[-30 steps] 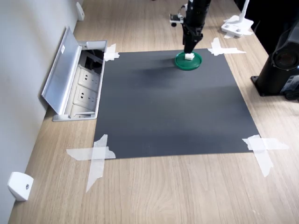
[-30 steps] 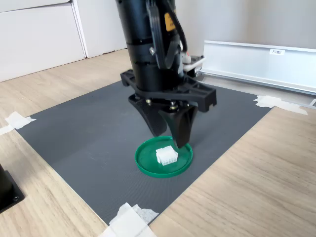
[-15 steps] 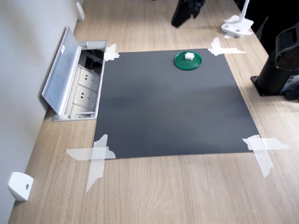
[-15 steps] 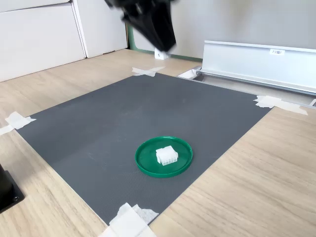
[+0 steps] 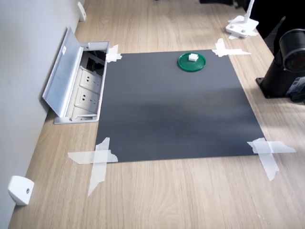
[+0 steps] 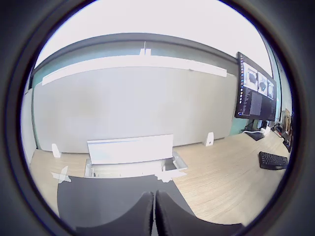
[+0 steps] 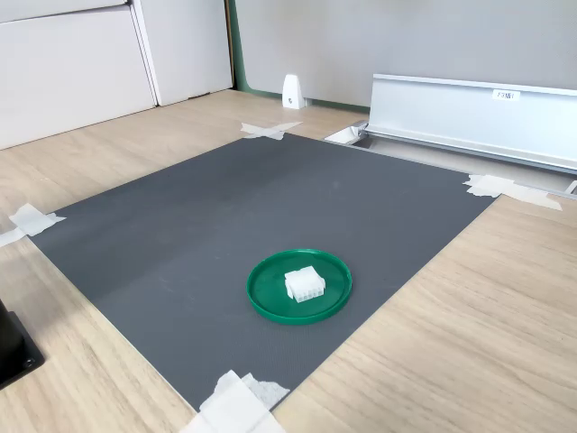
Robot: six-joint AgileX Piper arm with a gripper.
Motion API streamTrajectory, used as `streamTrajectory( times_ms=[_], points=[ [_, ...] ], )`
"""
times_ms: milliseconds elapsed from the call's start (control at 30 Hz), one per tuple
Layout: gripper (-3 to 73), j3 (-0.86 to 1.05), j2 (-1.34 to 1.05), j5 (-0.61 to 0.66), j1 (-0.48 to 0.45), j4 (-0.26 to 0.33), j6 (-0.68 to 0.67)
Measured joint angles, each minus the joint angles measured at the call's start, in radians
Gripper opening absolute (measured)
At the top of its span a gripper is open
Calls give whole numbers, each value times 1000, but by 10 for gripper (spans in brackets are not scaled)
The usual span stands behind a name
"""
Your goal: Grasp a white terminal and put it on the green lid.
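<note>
Terminal point(image 7: 304, 285), the white terminal, sits inside the green lid point(image 7: 270, 303), near its middle. The gripper point(image 6: 153, 216) shows in the wrist view and at the top edge of the first exterior view, its jaws pressed together and empty, looking out over the mat point(image 6: 98, 196) toward a wall; neither task thing appears there.

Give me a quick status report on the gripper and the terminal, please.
Gripper shut, empty, out of the second exterior view. White terminal resting on the green lid, on the dark mat. Nothing in the way.

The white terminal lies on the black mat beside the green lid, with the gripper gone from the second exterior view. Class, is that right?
Not quite. The white terminal rests on the green lid itself, as the second exterior view shows. The gripper is indeed absent from the second exterior view.
</note>
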Motion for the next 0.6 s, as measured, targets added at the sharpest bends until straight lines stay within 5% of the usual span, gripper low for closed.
streamTrajectory(
  times_ms=[600],
  points=[
    [-8,311,-384,-65,157,-54,82]
  ],
)
